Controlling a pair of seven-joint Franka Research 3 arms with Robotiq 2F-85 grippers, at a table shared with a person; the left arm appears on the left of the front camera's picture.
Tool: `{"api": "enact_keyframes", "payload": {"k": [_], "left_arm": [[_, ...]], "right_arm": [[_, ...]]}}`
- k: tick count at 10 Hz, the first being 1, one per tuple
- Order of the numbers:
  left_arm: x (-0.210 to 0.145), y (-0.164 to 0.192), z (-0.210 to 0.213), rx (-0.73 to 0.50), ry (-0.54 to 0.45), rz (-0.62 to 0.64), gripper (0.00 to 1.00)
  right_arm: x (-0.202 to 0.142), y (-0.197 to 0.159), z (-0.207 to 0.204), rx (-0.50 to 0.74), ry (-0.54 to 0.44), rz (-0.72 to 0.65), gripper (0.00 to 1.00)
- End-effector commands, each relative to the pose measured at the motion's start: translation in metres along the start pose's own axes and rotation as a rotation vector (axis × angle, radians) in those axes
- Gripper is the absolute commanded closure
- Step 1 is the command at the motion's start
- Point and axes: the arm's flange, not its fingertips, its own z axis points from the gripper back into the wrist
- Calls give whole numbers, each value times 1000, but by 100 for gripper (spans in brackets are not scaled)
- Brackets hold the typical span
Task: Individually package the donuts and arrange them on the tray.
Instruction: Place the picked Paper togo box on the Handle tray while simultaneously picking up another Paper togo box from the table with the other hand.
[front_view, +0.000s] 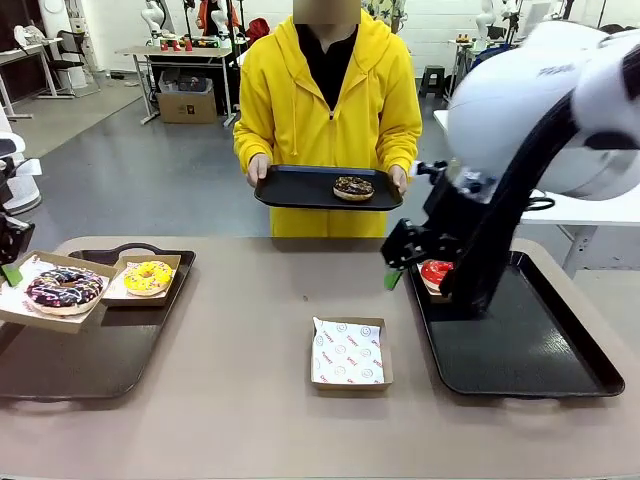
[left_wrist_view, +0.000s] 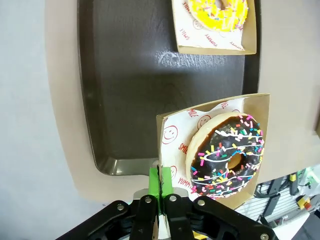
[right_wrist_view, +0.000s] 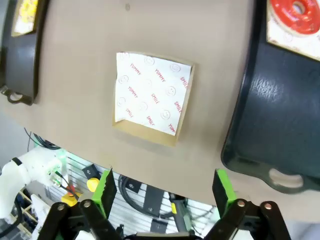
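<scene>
**Left gripper clamped on a donut box, right gripper wide apart**

The left gripper (left_wrist_view: 160, 184) has its green pads pressed together on the corner of a cardboard box (left_wrist_view: 265, 112) that is lined with printed paper. In this box lies the dark donut (left_wrist_view: 229, 156) with white lines and coloured sprinkles. The box is held over the left tray (left_wrist_view: 125, 100) and reaches partly past its rim. On the same tray, a little further in, the yellow donut (front_view: 148, 276) sits in its own box.

The right gripper (right_wrist_view: 165, 185) has its fingers wide apart and nothing is between them. It hangs above the table, near the left rim of the right tray (front_view: 530, 360). An empty box (front_view: 348, 352) with paper inside stands on the middle of the table. The red donut (front_view: 436, 272) lies on paper at the far left corner of the right tray, partly hidden by the arm.

Across the table a person in a yellow hoodie holds a third tray (front_view: 300, 190) with both hands. The brown donut (front_view: 353, 187) with sprinkles lies directly on it.
</scene>
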Motion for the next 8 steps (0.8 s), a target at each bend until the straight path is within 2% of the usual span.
{"api": "enact_keyframes", "payload": {"k": [1, 4, 8], "left_arm": [[-16, 15, -25, 17, -60, -54, 99], [-25, 22, -46, 29, -92, -79, 99], [-29, 14, -61, 100, -86, -60, 99]], "right_arm": [[21, 23, -31, -150, 65, -88, 0], [26, 35, -68, -243, 86, -126, 0], [34, 28, -102, -252, 124, -128, 0]]}}
